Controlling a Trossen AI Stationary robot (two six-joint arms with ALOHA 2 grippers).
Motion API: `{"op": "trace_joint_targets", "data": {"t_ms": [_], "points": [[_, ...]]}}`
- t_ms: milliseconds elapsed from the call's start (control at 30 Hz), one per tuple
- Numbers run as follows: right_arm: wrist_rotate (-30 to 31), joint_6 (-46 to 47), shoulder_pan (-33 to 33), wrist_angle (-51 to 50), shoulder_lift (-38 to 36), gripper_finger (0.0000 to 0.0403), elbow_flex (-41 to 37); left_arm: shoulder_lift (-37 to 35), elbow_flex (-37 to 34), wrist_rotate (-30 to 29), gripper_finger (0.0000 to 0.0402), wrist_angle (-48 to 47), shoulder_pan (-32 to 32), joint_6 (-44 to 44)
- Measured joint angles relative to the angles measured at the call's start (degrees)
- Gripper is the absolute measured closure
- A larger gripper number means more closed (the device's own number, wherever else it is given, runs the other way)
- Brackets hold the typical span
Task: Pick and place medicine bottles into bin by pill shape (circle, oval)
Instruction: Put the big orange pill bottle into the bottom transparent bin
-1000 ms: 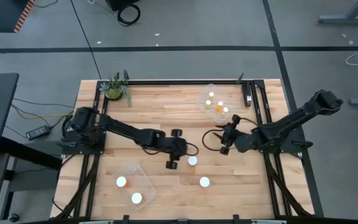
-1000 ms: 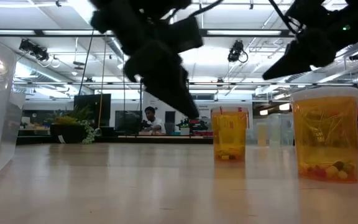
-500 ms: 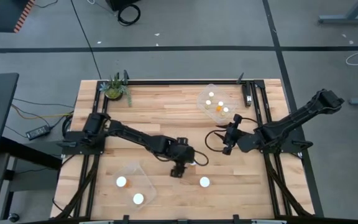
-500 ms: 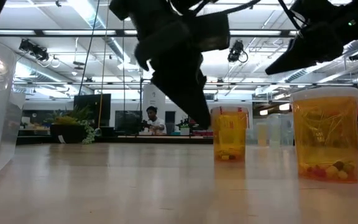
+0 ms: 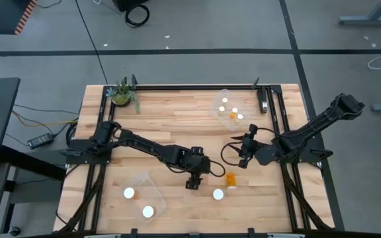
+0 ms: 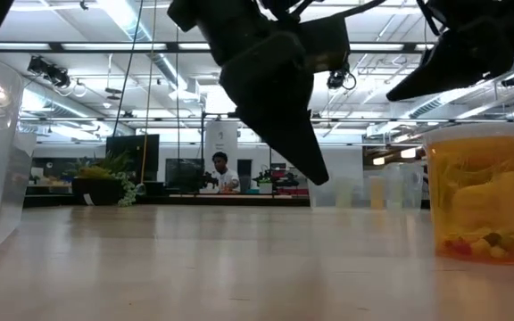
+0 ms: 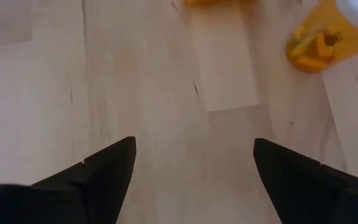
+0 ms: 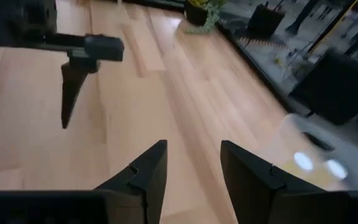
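Observation:
One medicine bottle lies on its side on the wood, right of my left gripper. That gripper is open over bare table and touches nothing. In its wrist view an orange bottle shows beyond the fingers. Another bottle stands upright on its base near the front edge, and shows large in the low view. My right gripper hangs open over mid-table, behind the fallen bottle.
A clear bin at the near left holds two bottles. Another clear bin at the far right holds four. A small potted plant stands at the far left corner. Bare wood lies between the bins.
My left gripper has moved toward the table's right and near edges, over the spot where a bottle stood upright. That bottle has tipped over and now lies on its side, farther toward the right edge. In the low view it has gone from its earlier place.

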Motion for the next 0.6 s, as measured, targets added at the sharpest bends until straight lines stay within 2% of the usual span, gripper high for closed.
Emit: {"op": "trace_joint_targets", "data": {"t_ms": [67, 167, 267, 433, 600], "points": [[-2.4, 2.4, -0.4, -1.6, 0.0, 0.0247, 0.0, 0.0, 0.0, 0.0, 0.0071, 0.1, 0.0, 0.8], [-9.6, 11.2, -0.4, -5.4, -0.1, 0.0247, 0.1, 0.0, 0.0, 0.0, 0.0076, -0.7, -0.1, 1.6], [-14.1, 23.5, 1.3, -16.0, -0.3, 0.0247, 2.3, 0.0, 0.1, 0.0, 0.0081, -2.8, -0.4, 1.8], [-16.0, 41.0, 4.8, -38.3, 1.0, 0.0247, 10.2, 0.0, 0.1, 0.0, 0.009, -2.9, -0.3, 1.8], [-28.6, 49.6, 4.9, -44.5, 5.7, 0.0247, 12.8, 0.0, 0.1, 0.0, 0.01, -3.0, -0.5, 1.7]]}}
